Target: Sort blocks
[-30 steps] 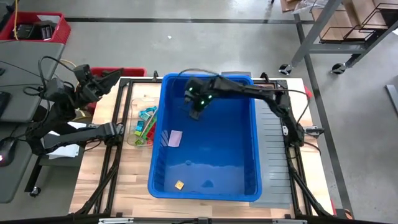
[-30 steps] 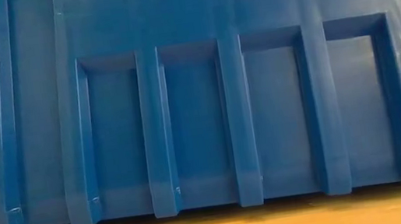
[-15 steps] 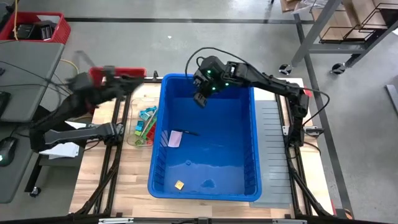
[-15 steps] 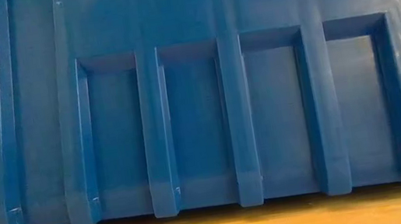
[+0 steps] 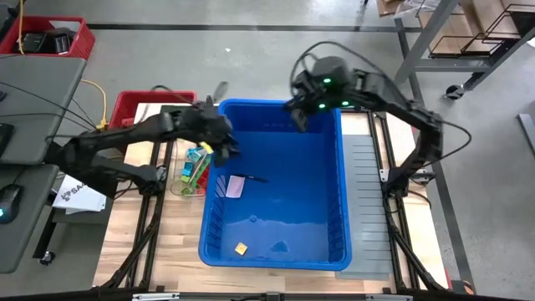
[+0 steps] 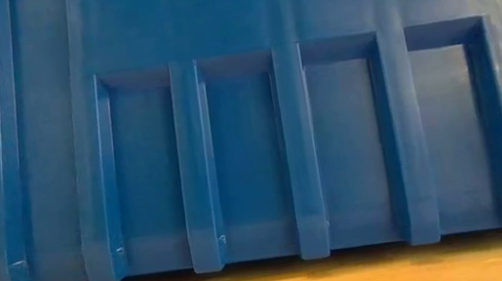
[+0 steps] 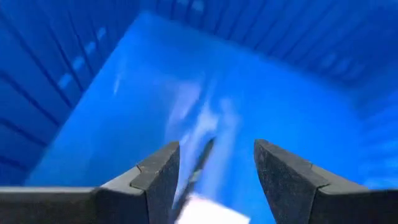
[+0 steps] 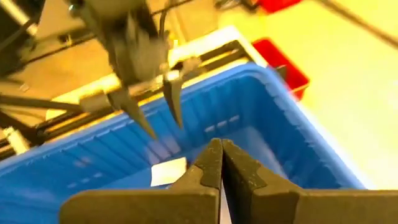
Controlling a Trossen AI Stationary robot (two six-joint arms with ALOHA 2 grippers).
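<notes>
Blue bin (image 5: 334, 251) first: your left gripper (image 5: 226, 149) hangs over its left rim with fingers apart and empty, while the right gripper (image 5: 298, 114) sits closed at the far rim. One yellow block (image 5: 241, 248) lies near the bin's near-left corner — more blocks (image 5: 196, 165) rest in a clear tray beside the left wall.

Both my arms are matte black with chunky jointed links and thin black cables looping off them. The right arm (image 5: 393, 92) has green lights glowing by its wrist. The fingers (image 7: 158, 177) are dark wedges with flat inner faces, tapering towards the tips.
</notes>
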